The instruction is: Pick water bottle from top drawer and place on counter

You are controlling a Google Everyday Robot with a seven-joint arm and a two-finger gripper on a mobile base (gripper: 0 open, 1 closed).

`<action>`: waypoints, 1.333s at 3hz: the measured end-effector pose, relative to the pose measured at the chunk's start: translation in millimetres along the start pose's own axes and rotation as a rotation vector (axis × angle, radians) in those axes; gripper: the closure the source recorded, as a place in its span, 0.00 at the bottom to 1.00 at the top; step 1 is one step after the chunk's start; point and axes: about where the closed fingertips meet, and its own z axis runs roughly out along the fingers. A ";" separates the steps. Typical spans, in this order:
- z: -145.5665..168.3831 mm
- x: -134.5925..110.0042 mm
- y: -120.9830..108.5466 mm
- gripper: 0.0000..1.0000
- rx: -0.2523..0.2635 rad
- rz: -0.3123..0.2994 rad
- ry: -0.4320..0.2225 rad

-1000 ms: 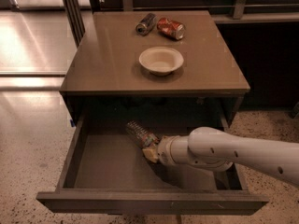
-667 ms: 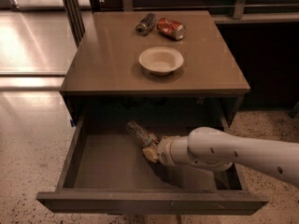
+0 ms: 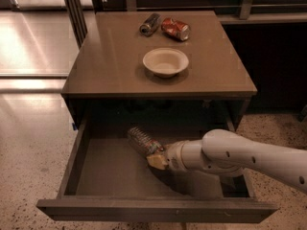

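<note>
The water bottle (image 3: 142, 141) lies on its side in the open top drawer (image 3: 115, 169), near the middle, its clear ribbed body pointing up-left. Its label end and cap are covered by my gripper (image 3: 157, 159), which reaches in from the right at the end of the white arm (image 3: 240, 158) and meets the bottle's lower right end. The counter (image 3: 110, 56) is the glossy grey-brown top above the drawer.
A white bowl (image 3: 165, 61) stands in the middle of the counter. A dark silver can (image 3: 149, 24) and a crushed red can (image 3: 175, 28) lie at its back edge. The drawer's front panel (image 3: 153, 211) sticks out toward me. Shiny floor lies to the left.
</note>
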 end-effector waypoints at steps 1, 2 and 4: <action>-71.7 2.1 -6.3 1.00 -0.021 0.012 -0.051; -134.7 13.9 -4.7 1.00 -0.042 0.030 -0.065; -191.2 15.3 -7.5 1.00 -0.009 0.025 -0.084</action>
